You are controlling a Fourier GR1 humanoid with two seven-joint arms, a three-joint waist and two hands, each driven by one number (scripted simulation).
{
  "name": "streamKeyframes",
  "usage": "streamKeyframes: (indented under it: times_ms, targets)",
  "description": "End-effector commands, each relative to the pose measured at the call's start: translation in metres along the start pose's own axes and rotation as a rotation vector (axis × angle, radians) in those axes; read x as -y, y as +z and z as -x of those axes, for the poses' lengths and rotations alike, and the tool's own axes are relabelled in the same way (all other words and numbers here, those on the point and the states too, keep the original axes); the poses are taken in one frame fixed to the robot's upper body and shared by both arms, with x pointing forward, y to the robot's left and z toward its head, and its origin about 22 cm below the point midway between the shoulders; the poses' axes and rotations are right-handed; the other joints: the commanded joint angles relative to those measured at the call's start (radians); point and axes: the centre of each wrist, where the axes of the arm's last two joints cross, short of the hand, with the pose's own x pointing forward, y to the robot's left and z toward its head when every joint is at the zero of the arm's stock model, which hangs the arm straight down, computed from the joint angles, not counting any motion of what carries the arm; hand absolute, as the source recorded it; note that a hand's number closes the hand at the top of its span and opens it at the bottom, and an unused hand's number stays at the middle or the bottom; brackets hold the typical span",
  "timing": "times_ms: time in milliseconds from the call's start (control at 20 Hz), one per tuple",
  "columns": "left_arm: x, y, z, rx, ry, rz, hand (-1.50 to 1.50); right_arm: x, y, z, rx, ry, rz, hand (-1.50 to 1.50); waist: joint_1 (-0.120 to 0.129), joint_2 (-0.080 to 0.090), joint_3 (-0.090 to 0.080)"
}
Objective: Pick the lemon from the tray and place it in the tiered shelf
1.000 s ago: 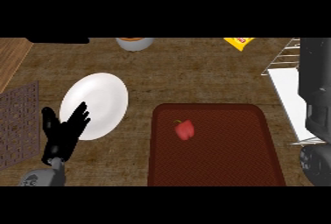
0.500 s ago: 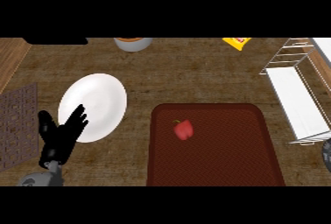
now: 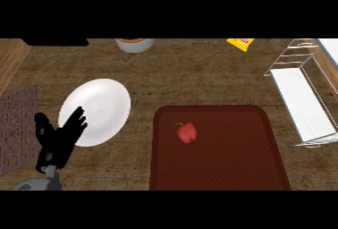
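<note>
Black and open, the left hand (image 3: 58,141) is resting at the lower left of the head view with its fingers straight and pointing up, their tips overlapping the lower left rim of the white plate (image 3: 99,107), and it is holding nothing. Red rather than yellow, the fruit (image 3: 187,132) is lying in the upper left part of the dark red tray (image 3: 238,165), well apart from the white wire tiered shelf (image 3: 305,105) standing at the right edge.

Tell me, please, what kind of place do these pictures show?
Probably a kitchen counter: a wood-grain worktop holds a white plate, a dark red tray with a small red fruit, and a white wire tiered shelf at the right.
</note>
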Motion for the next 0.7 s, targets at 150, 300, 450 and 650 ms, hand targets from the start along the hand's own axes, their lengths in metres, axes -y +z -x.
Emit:
streamKeyframes:
  times_ms: [150,300,450,650]
  targets:
    - [0.002,-0.004,-0.005,0.014,-0.011,0.006,0.00,-0.015,-0.042,0.020,-0.124,0.024,0.007,1.50,0.009,0.006,0.000]
    - [0.009,0.007,-0.001,0.005,-0.004,0.016,0.00,-0.028,-0.038,0.029,-0.119,0.046,0.016,1.50,0.010,0.003,0.000]
    - [-0.009,0.001,0.012,-0.001,0.026,0.007,0.00,-0.027,-0.049,0.040,-0.072,0.031,0.027,1.50,0.003,0.002,0.000]
    - [0.003,0.002,-0.004,0.017,0.015,0.010,0.00,-0.046,-0.040,0.047,-0.035,-0.005,0.009,1.50,0.005,0.002,0.000]
